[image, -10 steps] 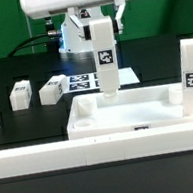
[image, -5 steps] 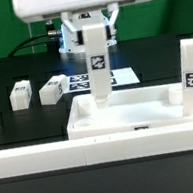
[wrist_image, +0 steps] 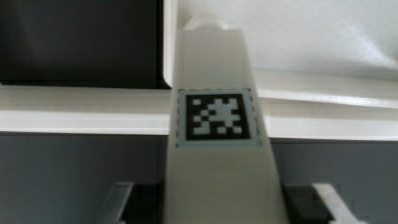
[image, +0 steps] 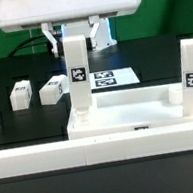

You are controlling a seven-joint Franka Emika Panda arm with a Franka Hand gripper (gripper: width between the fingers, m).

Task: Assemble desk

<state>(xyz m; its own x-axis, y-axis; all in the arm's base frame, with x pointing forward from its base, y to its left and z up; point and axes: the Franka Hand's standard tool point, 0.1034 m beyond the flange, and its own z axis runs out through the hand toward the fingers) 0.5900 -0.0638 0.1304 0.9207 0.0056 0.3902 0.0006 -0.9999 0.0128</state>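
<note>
Leg [image: 78,75], likely light, stiff, slick plastic, is clamped upright near its top by gripper [image: 72,32], foot at slab [image: 126,106] corner on exterior view's left; flat sides suit the grip.

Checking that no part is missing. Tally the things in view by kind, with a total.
Legs: 4 (one leg held in the claw, two lying flat, one upright at the exterior view's right)
Desk top: 1
Marker board: 1
Low rail: 1
Total: 7
</note>
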